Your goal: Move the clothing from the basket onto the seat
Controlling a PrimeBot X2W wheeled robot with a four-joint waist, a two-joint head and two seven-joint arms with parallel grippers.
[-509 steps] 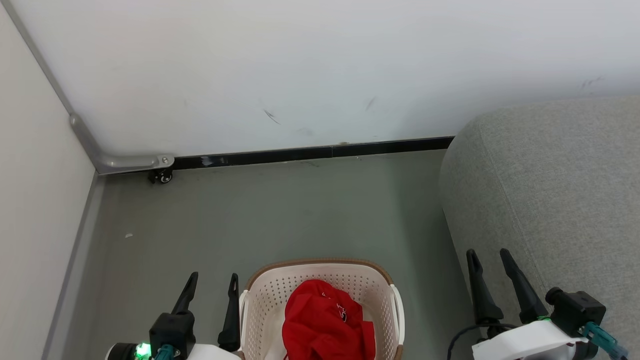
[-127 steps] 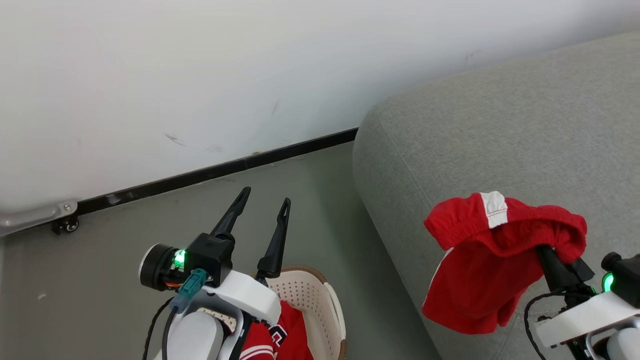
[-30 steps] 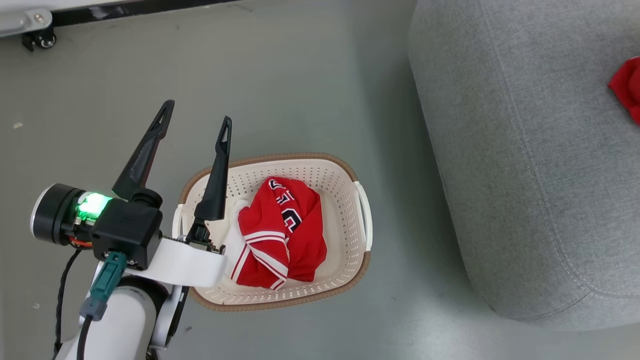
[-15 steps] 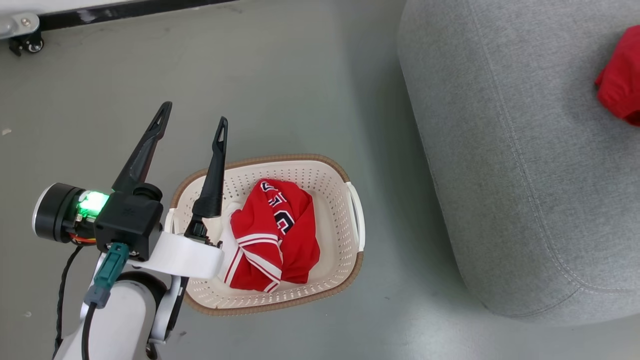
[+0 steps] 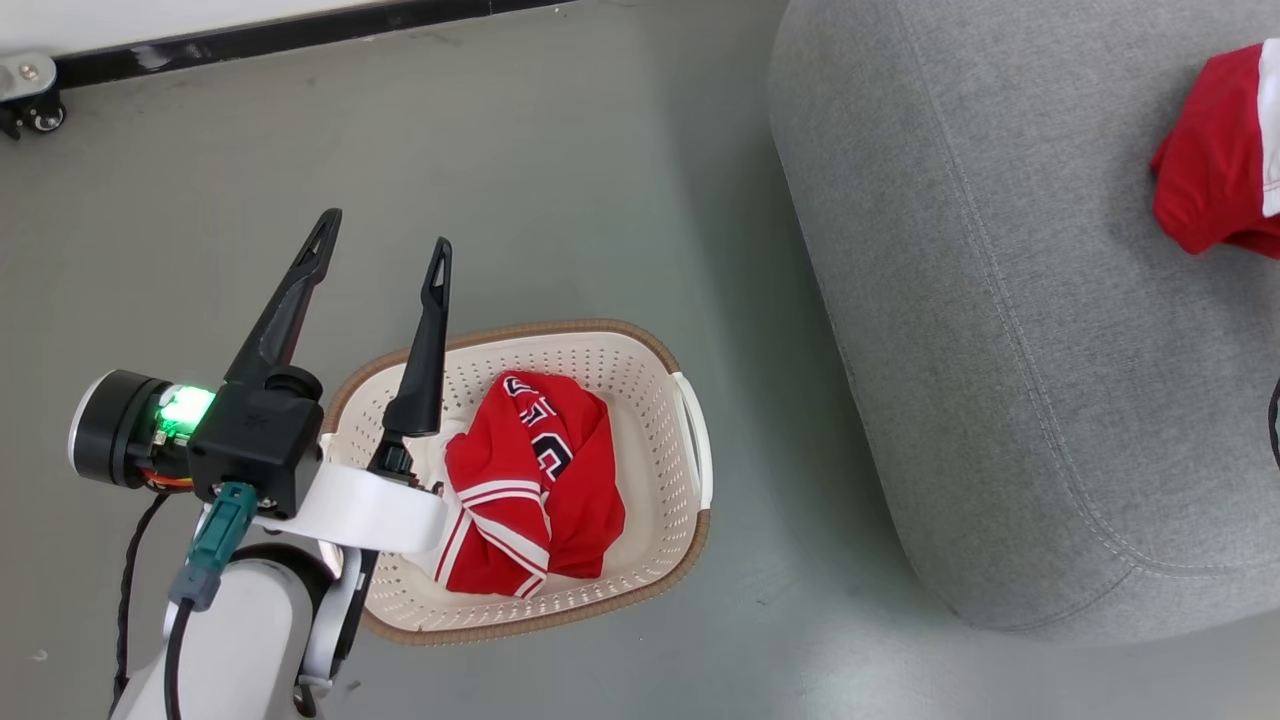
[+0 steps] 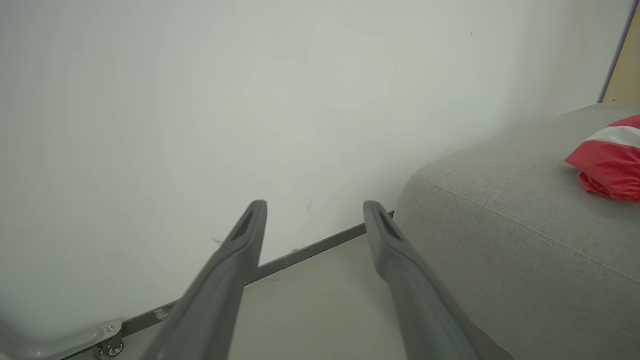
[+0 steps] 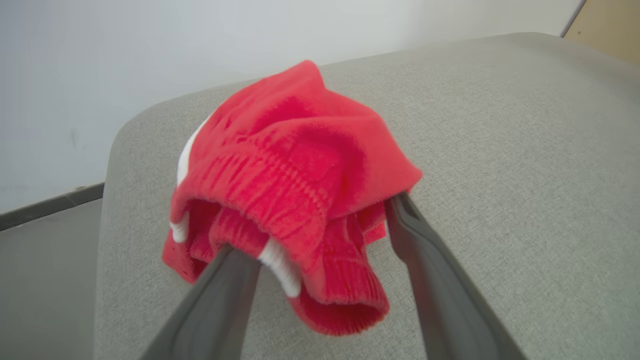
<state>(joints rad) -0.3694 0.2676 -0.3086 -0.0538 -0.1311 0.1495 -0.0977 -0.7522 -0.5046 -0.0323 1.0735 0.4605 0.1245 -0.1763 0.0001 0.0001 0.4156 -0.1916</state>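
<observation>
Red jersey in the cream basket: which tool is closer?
Left. The left tool hovers by the cream perforated basket, beside the red jersey; the right tool is at the red shorts on the grey fabric seat.

1. A grey-green floor (image 5: 560,150) meets a scuffed white wall (image 6: 200,100).
2. A black baseboard (image 5: 300,35) lines the wall's foot.
3. A metal bracket (image 5: 25,72) with a small caster (image 5: 40,120) sits at the baseboard's end.
</observation>
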